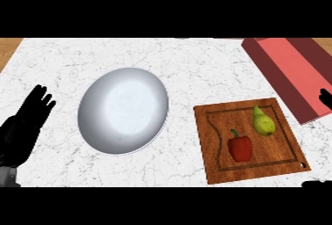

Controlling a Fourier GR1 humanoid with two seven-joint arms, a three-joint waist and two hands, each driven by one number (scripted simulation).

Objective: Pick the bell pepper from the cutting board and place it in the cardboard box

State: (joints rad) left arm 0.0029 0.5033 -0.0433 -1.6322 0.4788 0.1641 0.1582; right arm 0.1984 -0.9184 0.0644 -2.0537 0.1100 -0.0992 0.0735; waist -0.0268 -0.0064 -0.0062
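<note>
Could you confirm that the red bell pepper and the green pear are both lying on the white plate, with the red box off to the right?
Not quite: the bell pepper and the pear lie on the wooden cutting board, not on the white plate, which holds nothing. The head view shows this. The red box is indeed off to the right.

Even, bright, diffuse light across the marble counter [194, 57]; no clear single source. Shadows nearly nil: only a thin dark rim under the lower edge of the white plate [123, 110]. Plate shows a soft bright patch at centre, greyer toward the rim, no hard glare. Red bell pepper [240, 147] has faint shading on one side. Black left hand [26, 125] reads as flat silhouette, no surface detail. Plate looks stretched tall, an effect of the steep view.
</note>
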